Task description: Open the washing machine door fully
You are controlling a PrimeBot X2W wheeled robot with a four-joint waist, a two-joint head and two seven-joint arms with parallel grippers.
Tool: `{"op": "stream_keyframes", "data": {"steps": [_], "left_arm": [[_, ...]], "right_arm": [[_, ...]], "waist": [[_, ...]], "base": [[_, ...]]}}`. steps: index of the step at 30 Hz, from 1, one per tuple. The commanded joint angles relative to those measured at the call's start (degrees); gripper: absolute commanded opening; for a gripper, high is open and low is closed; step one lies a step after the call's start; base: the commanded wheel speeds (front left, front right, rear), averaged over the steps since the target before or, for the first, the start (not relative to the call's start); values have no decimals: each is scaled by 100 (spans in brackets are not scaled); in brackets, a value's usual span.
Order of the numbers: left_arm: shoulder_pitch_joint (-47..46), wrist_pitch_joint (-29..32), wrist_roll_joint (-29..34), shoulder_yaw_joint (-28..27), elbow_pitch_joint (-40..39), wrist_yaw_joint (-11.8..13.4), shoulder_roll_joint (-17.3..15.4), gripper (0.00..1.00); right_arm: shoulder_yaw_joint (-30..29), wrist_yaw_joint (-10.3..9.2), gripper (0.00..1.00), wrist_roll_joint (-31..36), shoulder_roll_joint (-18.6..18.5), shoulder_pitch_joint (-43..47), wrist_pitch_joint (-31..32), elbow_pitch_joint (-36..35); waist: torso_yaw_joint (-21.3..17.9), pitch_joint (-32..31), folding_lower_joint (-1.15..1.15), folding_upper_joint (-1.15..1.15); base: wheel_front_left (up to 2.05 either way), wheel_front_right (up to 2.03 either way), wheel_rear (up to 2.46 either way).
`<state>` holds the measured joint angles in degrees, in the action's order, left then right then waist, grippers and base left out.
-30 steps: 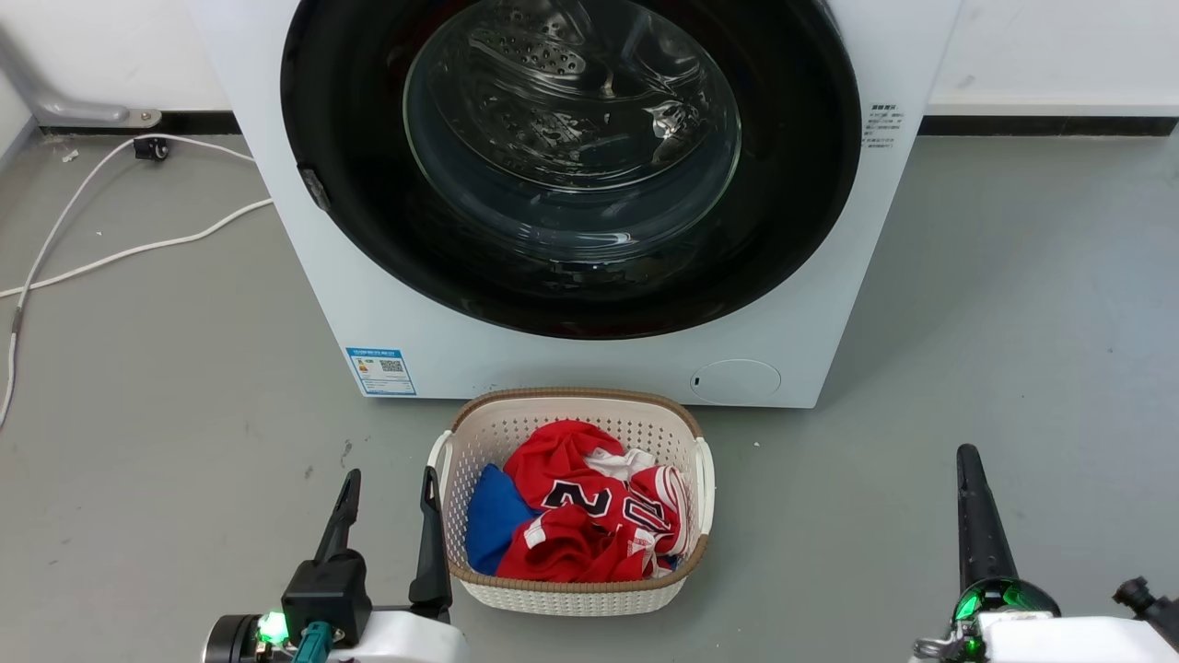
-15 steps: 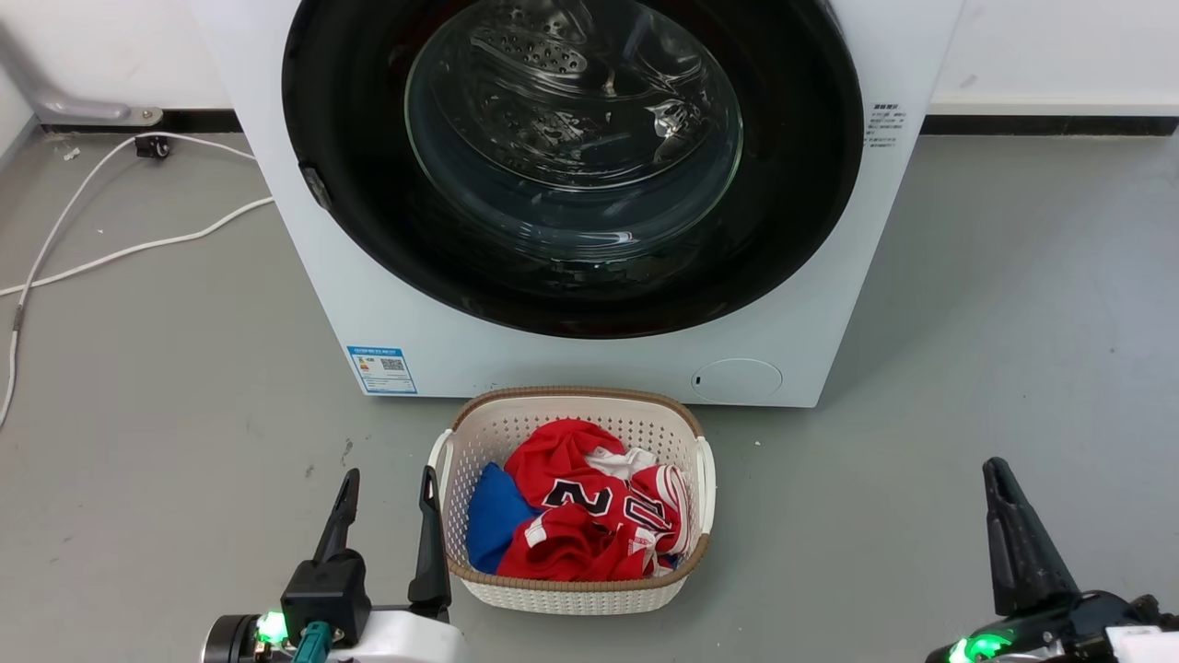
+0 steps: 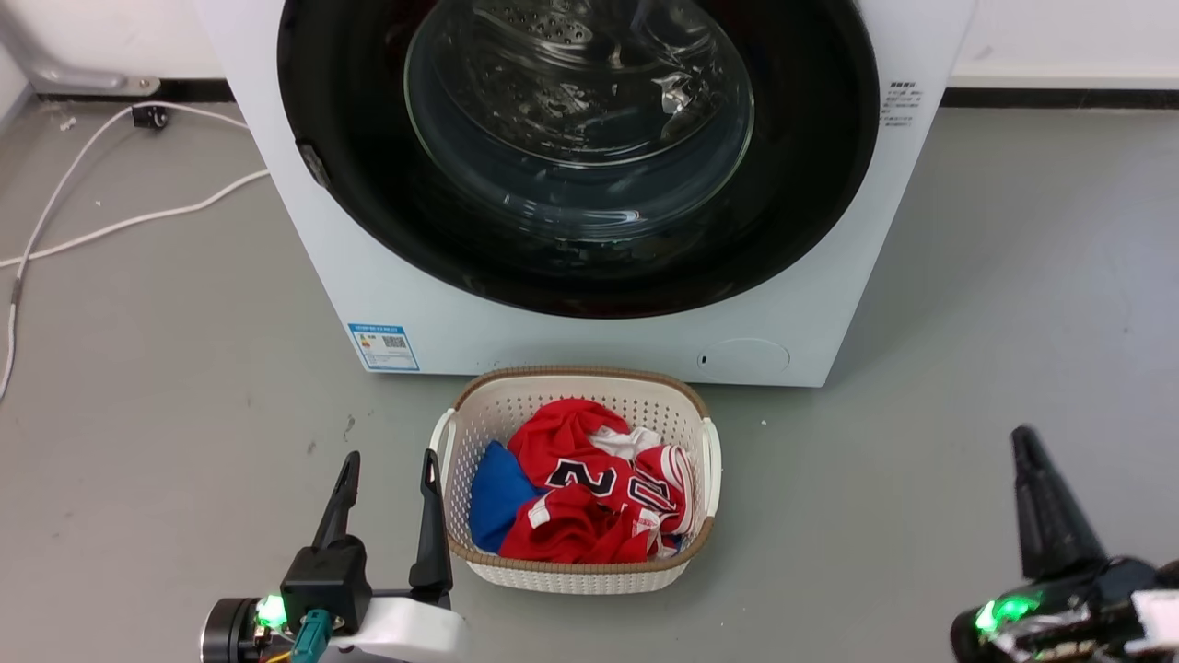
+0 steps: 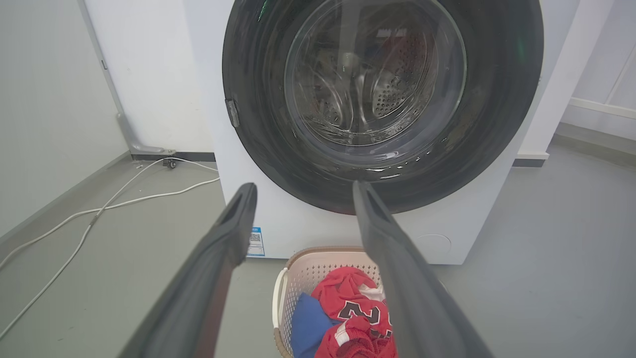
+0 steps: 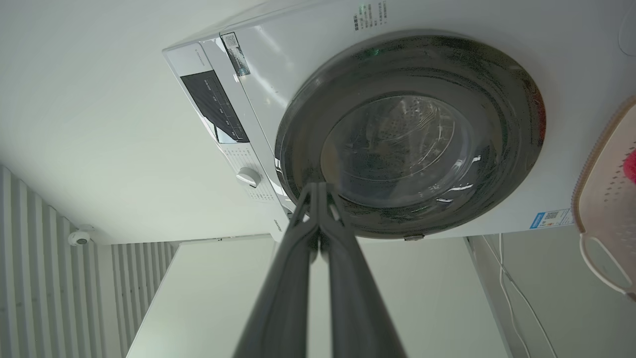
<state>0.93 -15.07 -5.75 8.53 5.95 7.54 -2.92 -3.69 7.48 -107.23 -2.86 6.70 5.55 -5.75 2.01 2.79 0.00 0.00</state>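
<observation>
Your right gripper (image 3: 1024, 440), fingers pressed together, has drifted outward; left gripper (image 3: 390, 459) stays spread. The washing machine door (image 3: 368, 203) sits closed, glossy black.

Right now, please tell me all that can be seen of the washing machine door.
The washing machine door is a large round disc, glossy black, nearly as wide as the white machine front. A clear bulging glass bowl sits at its centre, with the perforated steel drum visible through it. A small grey tab sits on its left rim. It is shut, flat against the front, and nothing touches it.
</observation>
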Motion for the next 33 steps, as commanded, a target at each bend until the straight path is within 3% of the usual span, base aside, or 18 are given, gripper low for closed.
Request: {"op": "stream_keyframes", "data": {"steps": [1,3,4,6,14,26,33], "left_arm": [[-101,-16,44,-28,-37,-1,7,100],[-153,-16,50,-31,-54,-2,7,100],[-277,-16,60,-20,-96,-17,7,100],[-411,-16,84,-3,-136,-30,7,100],[-1063,-16,141,42,-254,-118,6,100],[-1893,-16,125,217,-391,-143,7,100],[-2088,-16,73,370,-413,-102,8,100]], "right_arm": [[-194,2,0,65,-3,-298,72,78],[-305,2,0,96,-3,-442,105,137],[-652,2,0,150,-89,-939,231,354],[-815,2,0,213,-227,-1344,338,545],[-1190,2,0,223,-1027,-3133,649,1691],[-494,2,0,471,-2102,-5899,1222,3408],[204,2,0,830,-2361,-6889,1656,4012]], "waist": [[15,127,0,0],[20,192,0,0],[39,420,0,0],[59,618,0,0],[207,1484,0,0],[378,2726,0,0],[516,3077,0,0]], "base": [[0,0,0],[0,0,0],[0,0,0],[0,0,0],[0,0,0],[0,0,0],[0,0,0]]}}
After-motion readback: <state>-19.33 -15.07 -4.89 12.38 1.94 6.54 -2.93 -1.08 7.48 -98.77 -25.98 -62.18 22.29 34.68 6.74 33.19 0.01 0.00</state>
